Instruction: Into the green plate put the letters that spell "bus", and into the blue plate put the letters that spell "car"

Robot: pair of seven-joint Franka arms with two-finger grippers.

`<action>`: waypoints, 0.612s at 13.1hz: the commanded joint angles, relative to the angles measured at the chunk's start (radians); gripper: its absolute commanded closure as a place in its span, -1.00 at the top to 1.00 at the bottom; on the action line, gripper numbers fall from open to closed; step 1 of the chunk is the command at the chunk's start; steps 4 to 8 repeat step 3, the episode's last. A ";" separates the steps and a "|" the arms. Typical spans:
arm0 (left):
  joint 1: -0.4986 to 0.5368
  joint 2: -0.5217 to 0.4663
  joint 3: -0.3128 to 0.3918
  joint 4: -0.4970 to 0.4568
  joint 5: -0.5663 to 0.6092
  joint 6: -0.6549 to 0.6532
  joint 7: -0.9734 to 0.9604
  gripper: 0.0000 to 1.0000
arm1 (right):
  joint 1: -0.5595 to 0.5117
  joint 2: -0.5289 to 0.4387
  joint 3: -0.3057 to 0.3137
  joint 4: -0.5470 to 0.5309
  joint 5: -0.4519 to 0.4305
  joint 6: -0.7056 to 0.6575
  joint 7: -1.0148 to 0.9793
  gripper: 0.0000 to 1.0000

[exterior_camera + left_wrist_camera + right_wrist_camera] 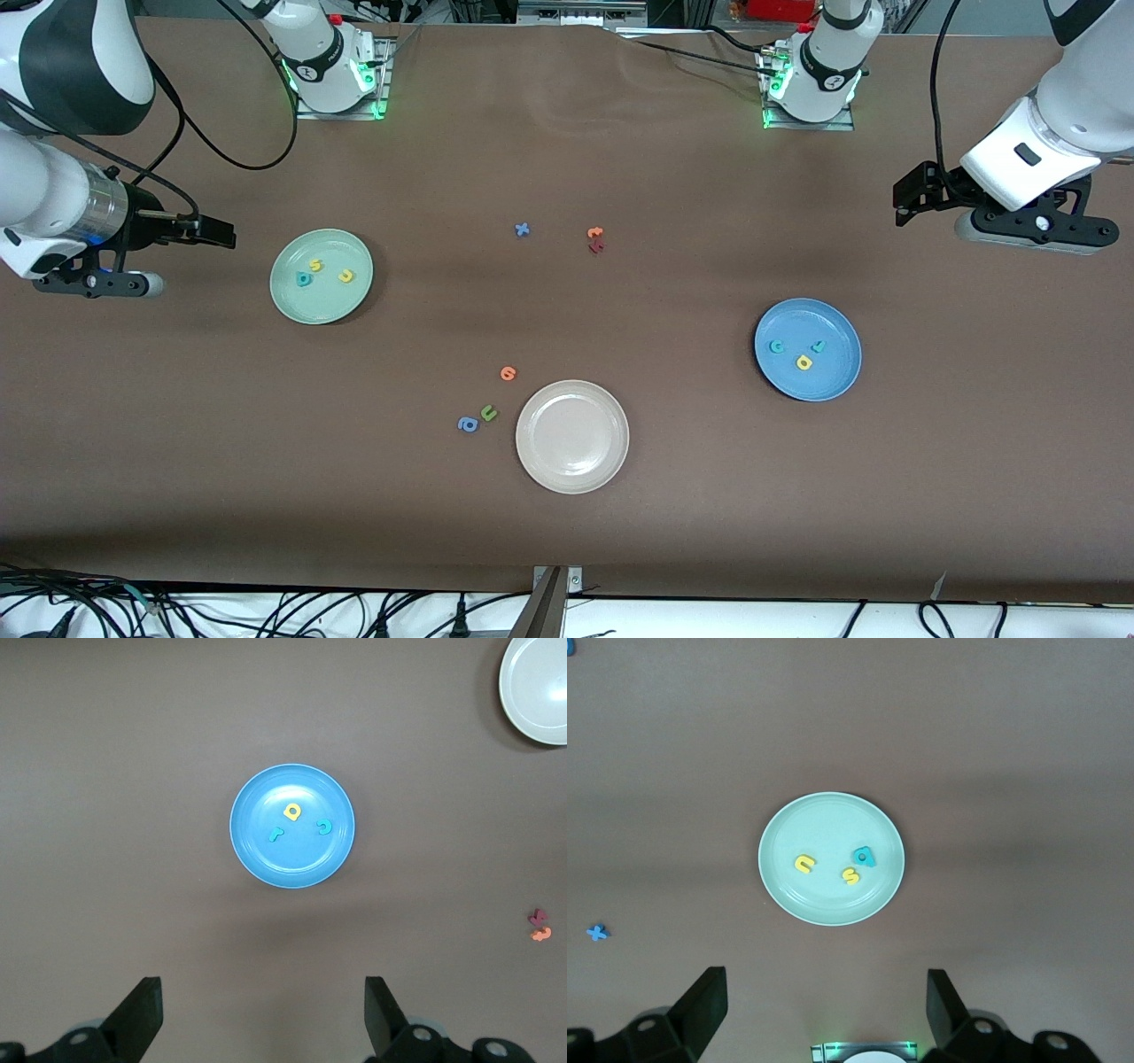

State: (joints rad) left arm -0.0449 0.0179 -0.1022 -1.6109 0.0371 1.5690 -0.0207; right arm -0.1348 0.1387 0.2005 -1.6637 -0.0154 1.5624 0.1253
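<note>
The green plate point(292, 301) lies toward the right arm's end of the table and holds a teal "b" point(304, 279), a yellow "s" point(314, 264) and a yellow "u" point(346, 276). The blue plate point(828, 381) lies toward the left arm's end with a teal "c" point(776, 346), a yellow "a" point(804, 361) and a teal "r" point(819, 346) in it. My right gripper point(221, 235) hangs open and empty over bare table beside the green plate point(824, 828). My left gripper point(902, 202) hangs open and empty over bare table, apart from the blue plate point(283, 864).
An empty cream plate point(572, 436) sits near the front camera. Beside it lie an orange letter point(508, 373), a green "u" point(488, 412) and a blue "a" point(468, 424). Mid-table lie a blue "x" point(523, 229) and orange and dark red letters point(595, 239).
</note>
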 commanded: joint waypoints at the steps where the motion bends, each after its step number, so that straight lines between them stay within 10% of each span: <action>1: -0.004 0.014 0.004 0.036 -0.008 -0.024 -0.008 1.00 | -0.020 -0.007 0.017 0.010 0.000 -0.001 0.023 0.99; 8: 0.000 0.013 0.004 0.036 -0.012 -0.024 0.016 1.00 | -0.020 -0.007 0.022 0.012 -0.001 -0.004 0.023 0.99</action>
